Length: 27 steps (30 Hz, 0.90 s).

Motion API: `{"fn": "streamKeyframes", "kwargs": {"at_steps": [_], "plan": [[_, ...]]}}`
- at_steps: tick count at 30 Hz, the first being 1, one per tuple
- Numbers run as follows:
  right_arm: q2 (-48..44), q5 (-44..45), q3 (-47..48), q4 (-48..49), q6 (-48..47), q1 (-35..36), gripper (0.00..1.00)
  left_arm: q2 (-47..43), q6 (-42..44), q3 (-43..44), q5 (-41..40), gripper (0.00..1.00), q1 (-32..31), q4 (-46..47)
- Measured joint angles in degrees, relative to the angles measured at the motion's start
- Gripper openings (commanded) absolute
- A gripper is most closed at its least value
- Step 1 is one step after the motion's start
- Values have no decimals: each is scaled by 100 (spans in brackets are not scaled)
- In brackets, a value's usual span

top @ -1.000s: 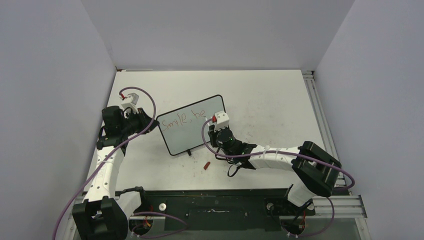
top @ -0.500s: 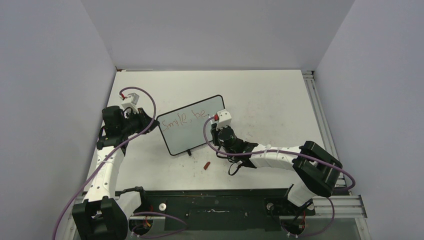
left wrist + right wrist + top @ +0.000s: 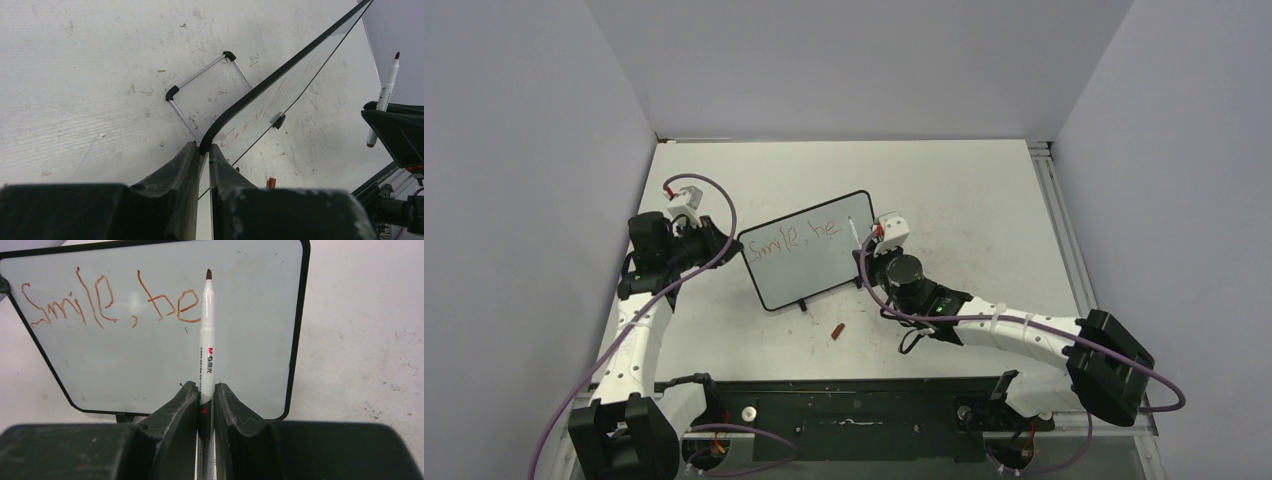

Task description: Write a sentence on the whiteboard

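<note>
Your left gripper (image 3: pixel 204 150) is clenched on the left edge of the small rectangular whiteboard with the thin black rounded frame (image 3: pixel 814 268), pinching the frame near its upper corner. The board stands tilted on the white, scuffed table (image 3: pixel 964 200), near its middle and between your two arms. A thin wire stand with black end caps (image 3: pixel 200 73) shows behind it in the left wrist view.

Your right gripper (image 3: pixel 205 390) is closed around the slim white marker pen (image 3: pixel 205 340), uncapped, with its dark tip pointing away from the fingers. From the right wrist camera the tip sits over the board's upper right area, just right of the lettering. You cannot tell from any view whether it touches the surface.

The thin red handwritten sentence (image 3: pixel 110 300) reads "Smile, be" along the board's upper part. The pen barrel carries a red "M&G" mark followed by small print too fine to read.

A small red pen cap (image 3: pixel 837 331) lies on the table just nearer to you than the board. The pen's rear end sticks out past the right fingers.
</note>
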Motion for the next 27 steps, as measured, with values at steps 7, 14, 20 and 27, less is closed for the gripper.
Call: {"fn": "streamKeyframes", "kwargs": {"at_steps": [7,14,20,27], "plan": [[7,-129,-9,-31,-138,437,5,-2,0,0,0,9,-4,0],[1001,-455,155,-7,-160,1115,5,-13,0,0,0,9,-24,0],[1661,-651,505,11,-85,1185,5,-22,0,0,0,9,-37,0],[2072,-780,815,44,17,1220,5,-24,0,0,0,9,-37,0]]}}
